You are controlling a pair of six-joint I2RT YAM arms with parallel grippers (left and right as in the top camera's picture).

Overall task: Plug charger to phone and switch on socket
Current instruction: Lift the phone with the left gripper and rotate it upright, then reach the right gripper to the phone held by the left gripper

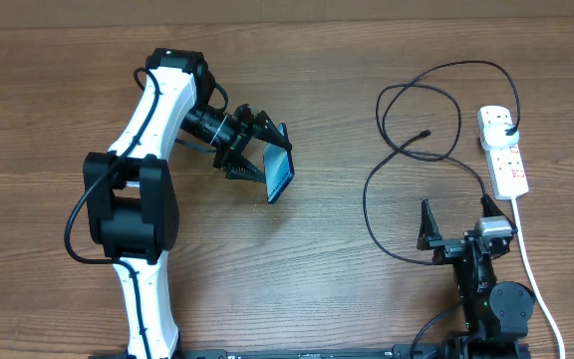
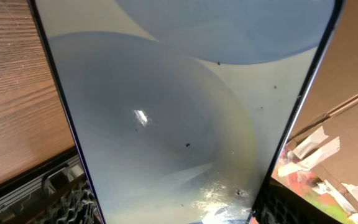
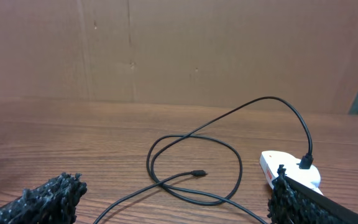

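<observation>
My left gripper [image 1: 255,150] is shut on the phone [image 1: 280,173] and holds it tilted on edge above the table's left centre. In the left wrist view the phone's pale blue screen [image 2: 179,106] fills the frame between the two fingers of the gripper [image 2: 179,211]. The charger's black cable [image 1: 387,120] lies in loops at the right, its small connector [image 1: 427,133] free on the wood. Its plug [image 1: 507,131] sits in the white socket strip [image 1: 506,160]. My right gripper [image 1: 458,227] is open and empty, in front of the loops. In the right wrist view the connector [image 3: 199,173] lies ahead of the open fingers [image 3: 173,205], with the socket [image 3: 278,163] at the right.
The socket's thick white cord [image 1: 531,269] runs down the right side past the right arm's base. A brown cardboard wall [image 3: 179,50] stands behind the table. The left arm [image 1: 147,130] stretches across the left half of the table.
</observation>
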